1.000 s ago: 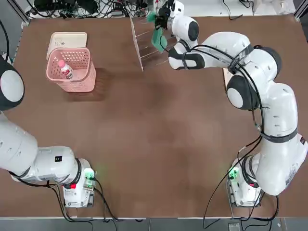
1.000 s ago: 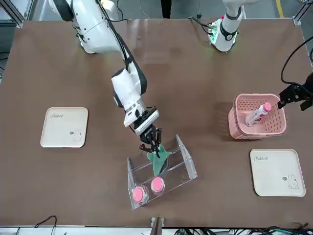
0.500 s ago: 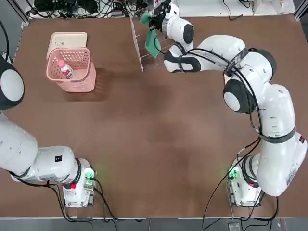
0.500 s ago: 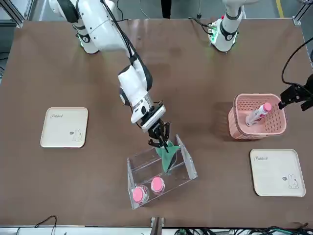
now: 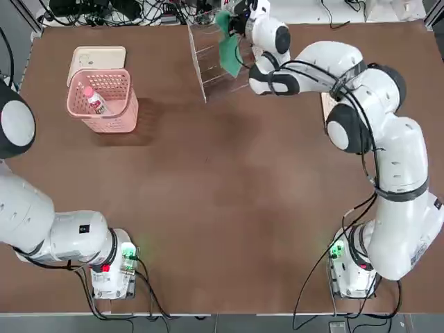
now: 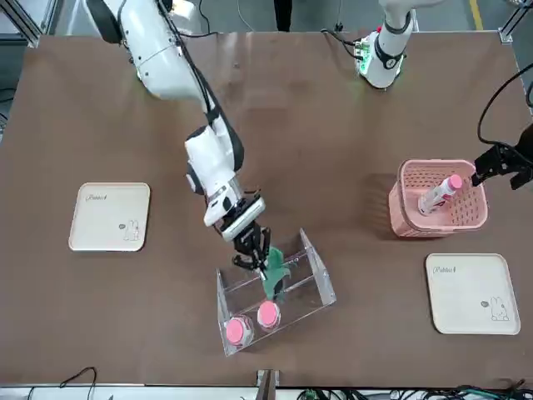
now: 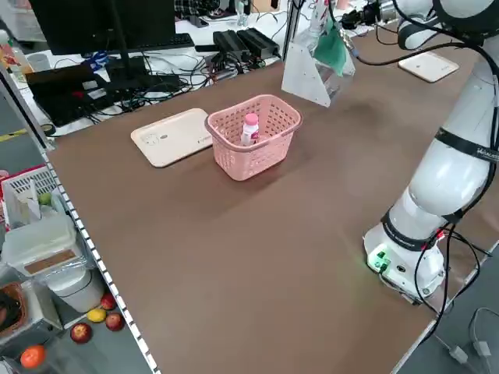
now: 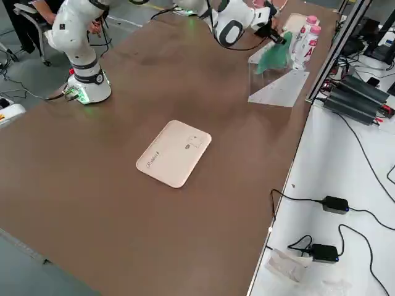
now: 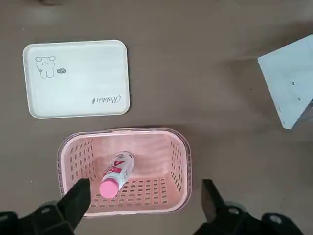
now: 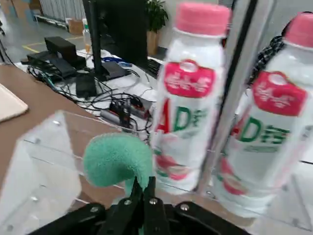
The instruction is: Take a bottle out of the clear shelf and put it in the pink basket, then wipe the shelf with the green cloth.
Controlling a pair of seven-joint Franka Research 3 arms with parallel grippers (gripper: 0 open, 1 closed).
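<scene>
Your right hand (image 6: 254, 258) is clamped on the small teal-green cloth (image 6: 274, 279), holding it inside the transparent acrylic stepped shelf (image 6: 321, 282), near 2 pink-capped white bottles (image 6: 253, 322) on its tier. Your left hand (image 9: 142, 198) hangs with fingers apart above the pink perforated plastic basket (image 5: 119, 116), where a small white bottle with a pink cap (image 5: 93, 100) lies, beside a flat cream tray (image 5: 97, 57) on the brown desk (image 5: 229, 194).

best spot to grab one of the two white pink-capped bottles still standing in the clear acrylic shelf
Probably the neck just under the pink cap of the white plastic bottle, coming down from above. Both bottles stand upright, side by side, with the clear acrylic shelf walling their flanks, so only the tops look free. The right gripper holds the teal-green cloth close by.
</scene>
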